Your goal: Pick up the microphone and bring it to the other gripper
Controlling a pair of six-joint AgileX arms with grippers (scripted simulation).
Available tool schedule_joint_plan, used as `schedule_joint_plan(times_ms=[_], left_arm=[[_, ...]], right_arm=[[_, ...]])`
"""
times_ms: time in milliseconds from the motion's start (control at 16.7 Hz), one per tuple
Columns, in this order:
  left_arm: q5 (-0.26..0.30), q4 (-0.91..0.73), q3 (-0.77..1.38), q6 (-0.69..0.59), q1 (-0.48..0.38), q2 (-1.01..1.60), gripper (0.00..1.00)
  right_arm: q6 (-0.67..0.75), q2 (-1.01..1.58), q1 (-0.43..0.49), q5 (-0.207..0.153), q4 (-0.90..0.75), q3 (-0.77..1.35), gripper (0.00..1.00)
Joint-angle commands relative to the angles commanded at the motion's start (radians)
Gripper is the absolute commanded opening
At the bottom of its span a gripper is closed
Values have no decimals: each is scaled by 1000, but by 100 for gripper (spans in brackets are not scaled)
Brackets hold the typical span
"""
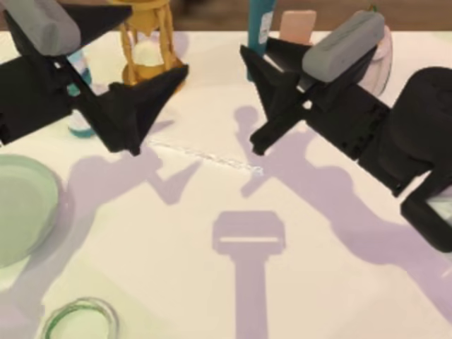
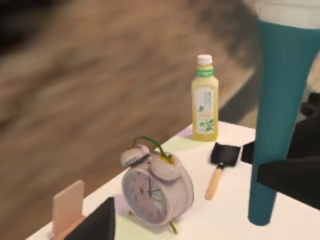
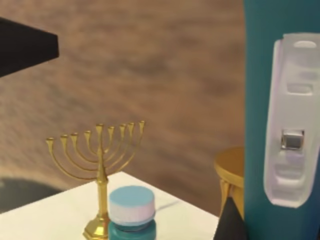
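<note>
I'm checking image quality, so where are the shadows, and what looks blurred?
Top view: soft purple shadows of both arms fall across the white table. Left wrist view: brown backdrop is smeared, the pink twin-bell alarm clock stays sharp. Right wrist view: backdrop is blurred behind the gold candelabrum.

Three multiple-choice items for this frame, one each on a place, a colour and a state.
1. In the top view, where is the green plate?
A. at the table's left edge
B. at the centre
C. at the right edge

2. What colour is the microphone's handle?
A. red
B. teal
C. black

3. How is the juice bottle standing?
A. on its side
B. upside down
C. upright, cap on

Answers:
1 A: the plate lies at the left edge of the table.
2 B: the microphone shows a teal handle in both wrist views.
3 C: the juice bottle stands upright with its white cap on top.
</note>
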Motion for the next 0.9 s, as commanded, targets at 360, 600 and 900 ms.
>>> schedule_joint_plan(times_ms=[360,600,900], left_arm=[[75,38,70,11,-30,117,100],[71,37,68,10,-28,116,100],[-10,74,183,7,-118,262,100]], right_arm=[[0,0,0,0,0,0,0],[0,0,0,0,0,0,0],[0,0,0,0,0,0,0]])
